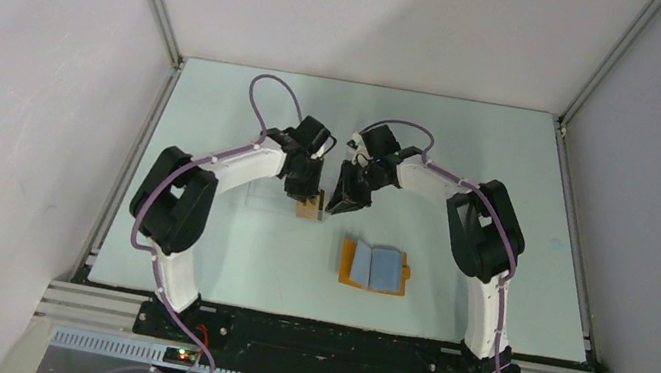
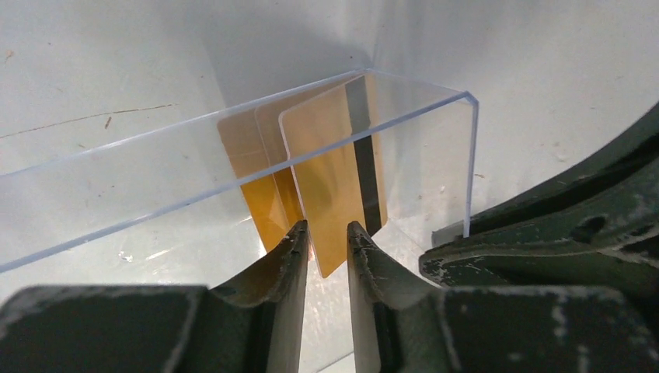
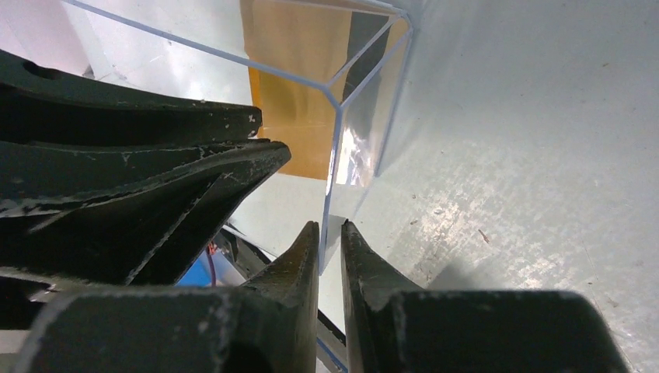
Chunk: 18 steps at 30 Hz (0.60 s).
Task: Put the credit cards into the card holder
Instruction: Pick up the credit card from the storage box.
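A: Counts first. Grippers?
B: Two. Left gripper (image 2: 326, 233) and right gripper (image 3: 330, 231), tips nearly meeting over the table (image 1: 507, 196).
A: Credit cards?
B: Two for sure. Credit cards (image 2: 334, 179) standing on edge inside the clear case (image 2: 435, 155), straight ahead of the left gripper. Maybe a third edge behind them; can't separate it from reflections in the plastic.
A: Card holder?
B: One. Card holder (image 1: 376, 268) lying open and flat, two blue panels up, back toward the bases from the right gripper, well apart from both grippers.
A: Cases?
B: One.
A: Left gripper state?
B: Parted a little, straddling the bottom corner of the front card, the one with the dark stripe. No squeeze visible.
A: Right?
B: Closed down on the end wall of the clear case at its corner, just beside the left gripper.
A: Hidden or unclear?
B: From above, only a faint case outline running off to the left gripper's left. Just a tan sliver of card between the two grippers there. Lowest card edges covered by the left fingertips. Card tops cut off in the right wrist view. Rear card mostly behind the front one.
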{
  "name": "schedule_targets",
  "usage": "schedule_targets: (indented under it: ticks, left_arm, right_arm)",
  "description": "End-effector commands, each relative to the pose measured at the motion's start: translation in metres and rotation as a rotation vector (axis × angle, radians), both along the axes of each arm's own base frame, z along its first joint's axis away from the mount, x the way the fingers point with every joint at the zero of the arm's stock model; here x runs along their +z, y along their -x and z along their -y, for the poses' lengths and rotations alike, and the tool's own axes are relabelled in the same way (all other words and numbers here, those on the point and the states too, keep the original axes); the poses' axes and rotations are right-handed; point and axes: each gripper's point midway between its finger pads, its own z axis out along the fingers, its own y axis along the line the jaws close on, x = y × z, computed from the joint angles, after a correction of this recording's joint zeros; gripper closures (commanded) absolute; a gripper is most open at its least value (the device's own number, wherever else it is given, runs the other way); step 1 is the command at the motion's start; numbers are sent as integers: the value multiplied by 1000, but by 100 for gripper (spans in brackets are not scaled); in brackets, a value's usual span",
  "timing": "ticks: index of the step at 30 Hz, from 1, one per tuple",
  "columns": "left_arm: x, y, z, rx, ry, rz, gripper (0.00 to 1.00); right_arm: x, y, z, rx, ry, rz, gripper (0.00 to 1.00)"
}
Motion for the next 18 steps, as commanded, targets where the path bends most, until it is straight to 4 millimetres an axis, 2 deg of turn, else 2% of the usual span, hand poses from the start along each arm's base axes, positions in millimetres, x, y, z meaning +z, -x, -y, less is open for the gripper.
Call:
schedule_targets:
  ticks: [1,8,12,18]
  left_arm:
    - [0,-8,-4,-32,-75,32,71]
    - [-2,-6,3,-45,-46,11,71]
    - [4,-8,11,-57,-12,11,71]
    - [12,-12,7,-71,-38,47,71]
  right_arm:
    - [-8,8,-4,27,11,-16,87]
    - [-7,7,-5,27,4,-15,87]
    - [-5,8,-6,30,-2,-14,88]
    - [1,7,-7,35,-9,-4,88]
